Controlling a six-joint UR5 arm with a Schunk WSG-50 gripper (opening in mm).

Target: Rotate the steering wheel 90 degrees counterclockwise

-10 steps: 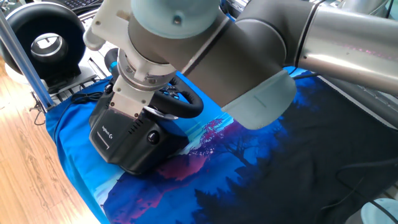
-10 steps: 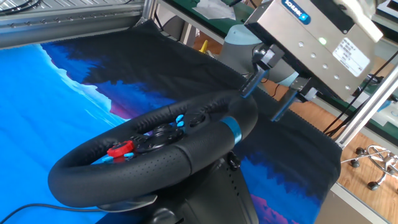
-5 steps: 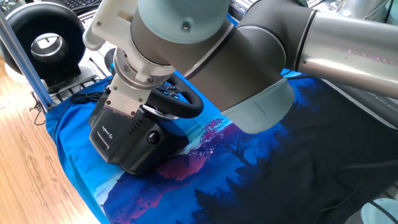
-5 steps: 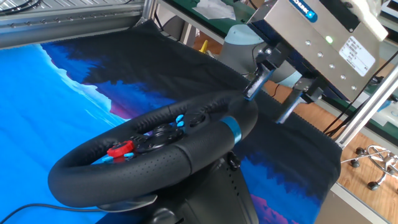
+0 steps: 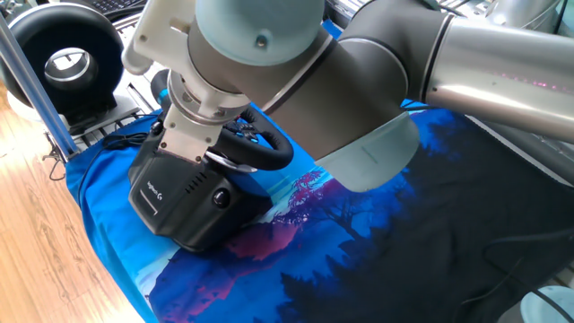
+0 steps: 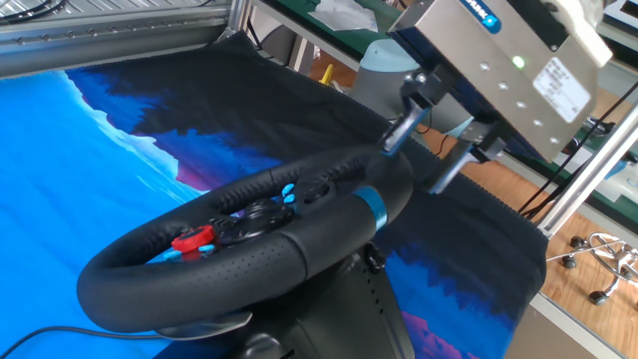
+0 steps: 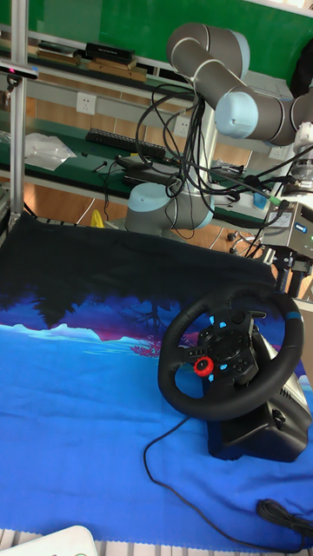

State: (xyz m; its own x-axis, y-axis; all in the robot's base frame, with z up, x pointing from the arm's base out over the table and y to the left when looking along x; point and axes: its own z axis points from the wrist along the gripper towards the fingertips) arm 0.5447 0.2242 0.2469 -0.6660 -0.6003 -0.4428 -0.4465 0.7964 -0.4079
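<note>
The steering wheel [image 6: 249, 269] is a black rim with a blue stripe [image 6: 371, 207] at its right side and red and blue hub buttons. It sits on a bulky black base [image 5: 184, 197] on the blue cloth. My gripper [image 6: 413, 169] hangs just beyond the rim's far right, close to the stripe, open, with nothing between its fingers [image 6: 397, 132]. The tall view shows the wheel [image 7: 230, 352] facing the camera and the gripper [image 7: 280, 269] above its upper right rim. In the first fixed view the arm's wrist covers the fingers and most of the wheel [image 5: 269, 148].
A black ring-shaped device with a white centre [image 5: 67, 58] stands beyond the table's left end behind an aluminium post [image 5: 31, 81]. A black cable [image 7: 174, 460] trails from the base over the cloth. Shelves with keyboards [image 7: 126, 143] line the back.
The gripper shifted slightly right and up, then came back left beside the rim. The wheel and its blue stripe have not turned.
</note>
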